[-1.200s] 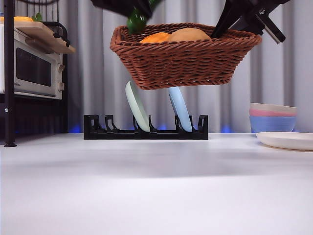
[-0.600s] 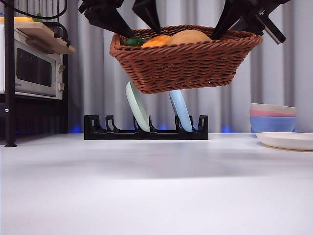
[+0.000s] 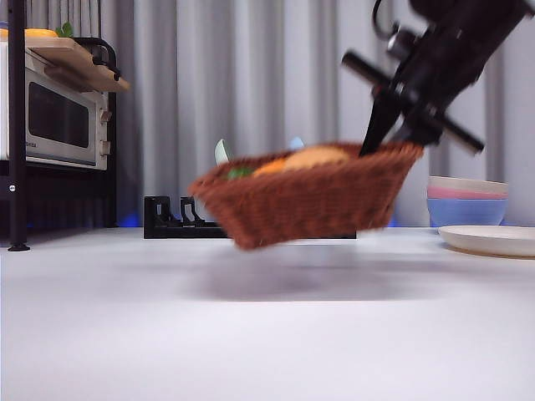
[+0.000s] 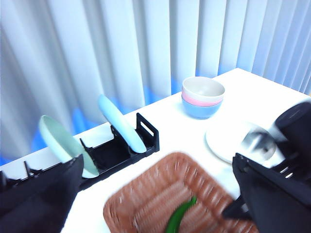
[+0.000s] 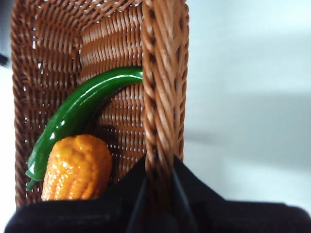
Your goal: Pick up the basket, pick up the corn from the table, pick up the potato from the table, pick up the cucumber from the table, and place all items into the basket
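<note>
The basket (image 3: 309,196) hangs tilted just above the table (image 3: 267,334), its rim clamped between the right gripper's (image 5: 160,191) jaws; the left gripper (image 4: 155,194) hovers above it, jaws spread and empty. Inside lie the cucumber (image 5: 80,114), the corn (image 5: 77,167) and, blurred, probably the potato (image 3: 318,156), so loading looks finished

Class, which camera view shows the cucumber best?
The right wrist view: the whole cucumber lies sharp in the basket beside the corn. The left wrist view shows it blurred; the front view shows a green sliver.
</note>
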Available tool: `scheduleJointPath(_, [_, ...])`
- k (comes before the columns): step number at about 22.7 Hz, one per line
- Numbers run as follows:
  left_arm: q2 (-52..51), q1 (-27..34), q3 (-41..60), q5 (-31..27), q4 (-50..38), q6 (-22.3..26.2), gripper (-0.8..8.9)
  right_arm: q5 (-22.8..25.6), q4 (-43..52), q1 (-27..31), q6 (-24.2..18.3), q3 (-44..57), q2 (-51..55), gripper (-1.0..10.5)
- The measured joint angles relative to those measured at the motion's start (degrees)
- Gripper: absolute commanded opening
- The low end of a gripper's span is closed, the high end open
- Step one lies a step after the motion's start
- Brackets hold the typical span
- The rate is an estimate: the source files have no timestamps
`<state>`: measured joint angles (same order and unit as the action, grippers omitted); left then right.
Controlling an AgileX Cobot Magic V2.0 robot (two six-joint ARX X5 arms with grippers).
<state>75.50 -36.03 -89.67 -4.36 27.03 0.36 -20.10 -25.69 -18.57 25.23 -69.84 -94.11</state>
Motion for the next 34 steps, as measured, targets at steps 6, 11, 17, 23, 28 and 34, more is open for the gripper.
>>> scheduleJointPath(6, [0.1,0.0,-1.8,0.0,4.3,0.5,5.33,1.1,-1.1,-1.7,0.7,0.0,-4.9,-0.2])
scheduleJointPath(11, [0.1,0.0,-1.8,-0.1,5.5,0.6,5.33,5.4,-4.0,-2.1,0.7,0.0,-4.9,2.6])
scheduleJointPath(17, [0.1,0.0,-1.8,-0.1,8.9,0.7,5.33,8.3,-4.7,-1.6,-0.7,0.0,-4.2,5.9])
scheduleJointPath(23, [-3.5,0.0,-1.8,-2.1,20.5,5.4,-0.3,8.3,-4.9,-1.3,-8.3,0.0,11.5,1.8])
scheduleJointPath(28, [-8.5,0.0,-1.1,-8.0,31.5,6.6,-0.08,13.2,-8.0,-1.4,-18.2,0.0,23.9,-0.1])
scheduleJointPath(34, [-18.2,0.0,11.8,-8.5,24.4,6.5,-0.08,18.9,-1.6,-2.5,-22.8,6.3,34.0,-0.1])
